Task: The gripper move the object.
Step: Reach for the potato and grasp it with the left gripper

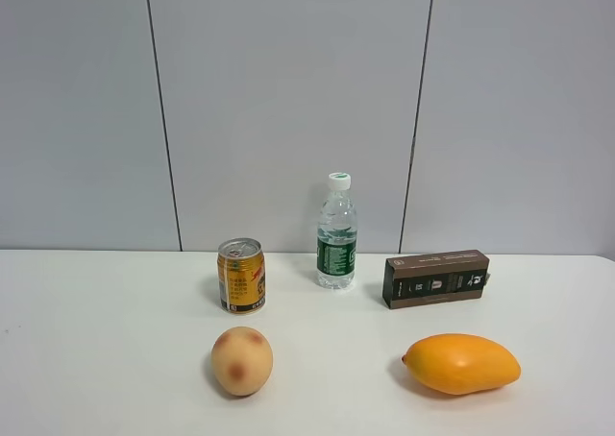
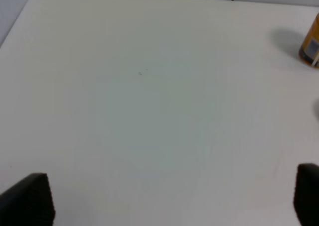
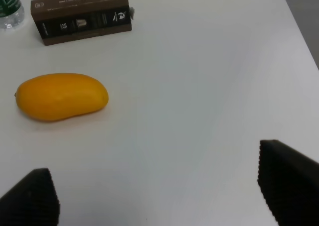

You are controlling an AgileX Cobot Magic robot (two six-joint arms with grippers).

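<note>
The peach-like fruit [image 1: 242, 360], pale yellow-tan with reddish blotches, sits on the white table in front of the gold can [image 1: 240, 276] in the exterior high view. No arm shows in that view. In the left wrist view my left gripper [image 2: 172, 198] is open over bare table, its black fingertips [image 2: 30, 198] wide apart; the fruit is out of that view. In the right wrist view my right gripper [image 3: 159, 196] is open over bare table, its fingertips [image 3: 286, 178] far apart, with the fruit out of view.
An orange-yellow mango [image 1: 462, 363] lies at the front right and also shows in the right wrist view [image 3: 62, 96]. A water bottle [image 1: 337, 232] and a dark brown box [image 1: 436, 278] stand behind. The can's edge shows in the left wrist view [image 2: 311, 44].
</note>
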